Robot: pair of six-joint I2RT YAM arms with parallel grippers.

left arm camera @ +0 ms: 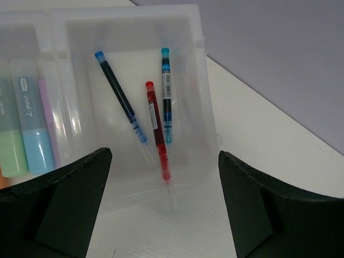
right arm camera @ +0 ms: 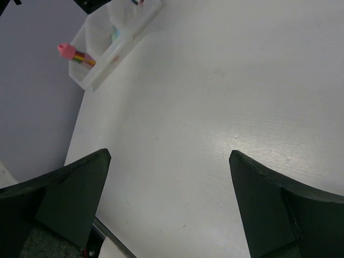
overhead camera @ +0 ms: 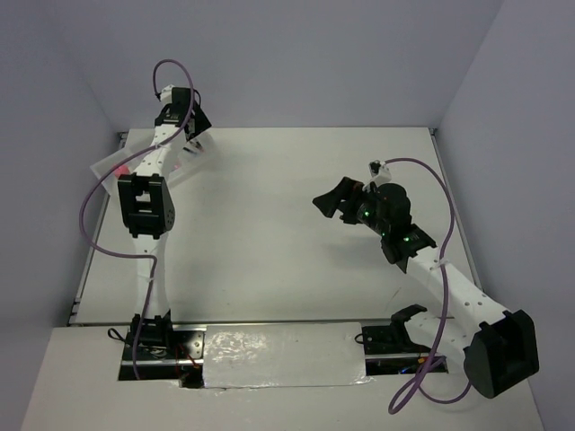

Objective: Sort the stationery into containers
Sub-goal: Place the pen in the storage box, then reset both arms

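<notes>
sorting looks done: left hand (left arm camera: 164, 156) hangs open over pens (left arm camera: 155, 121) in the tray (left arm camera: 203, 80), right hand (right arm camera: 169, 156) open, empty; next, withdraw.

left arm (overhead camera: 145, 256) — stretched far, left fingers (left arm camera: 59, 207) apart | right arm (overhead camera: 449, 287) — elbow bent, right fingers (right arm camera: 64, 196) apart

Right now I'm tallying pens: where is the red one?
In the left wrist view, the red pen lies in the rightmost compartment of the tray, between the dark-blue pen on its left and the teal-capped pen on its right.
</notes>
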